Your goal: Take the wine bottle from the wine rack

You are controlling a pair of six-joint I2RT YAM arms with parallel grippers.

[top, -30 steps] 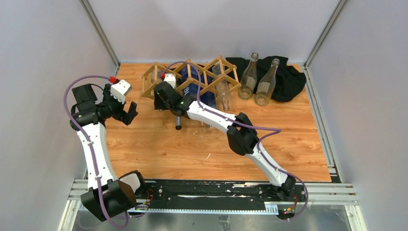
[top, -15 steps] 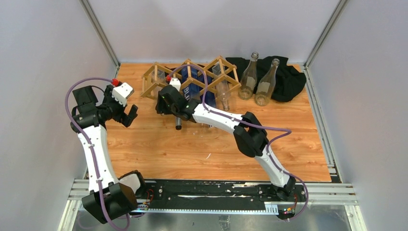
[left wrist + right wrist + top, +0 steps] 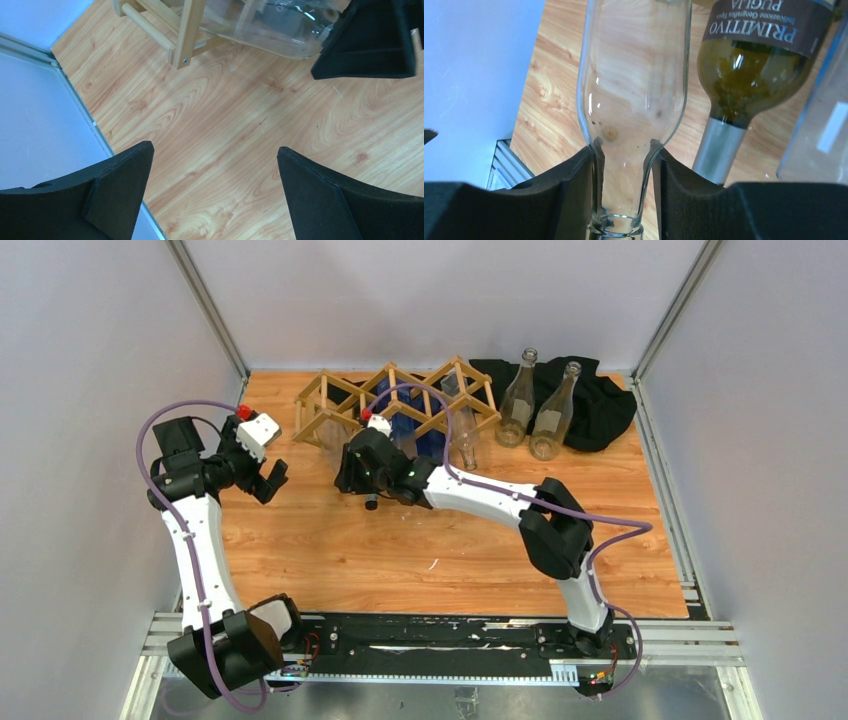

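The light wood wine rack [image 3: 400, 398] lies at the back of the table, with bottles in its openings. My right gripper [image 3: 358, 468] is in front of its left end, shut on the neck of a clear glass wine bottle [image 3: 634, 75]. In the right wrist view both pads [image 3: 579, 175] press the neck just above the bottle's lip. The bottle's body still lies in the rack's left opening [image 3: 338, 430]. It also shows in the left wrist view [image 3: 270, 22], beside a rack slat [image 3: 189, 30]. My left gripper [image 3: 268, 478] is open and empty above bare table, left of the rack.
A green bottle with a Primitivo label [image 3: 754, 60] lies next to the held one, its neck [image 3: 371, 502] pointing toward me. A blue bottle [image 3: 405, 428] lies in the rack. Two clear bottles [image 3: 518, 400] stand at the back right by a black cloth [image 3: 600, 405].
My right gripper has drawn back from the rack toward the near side, with the clear bottle's neck in it. The left gripper has hardly moved.
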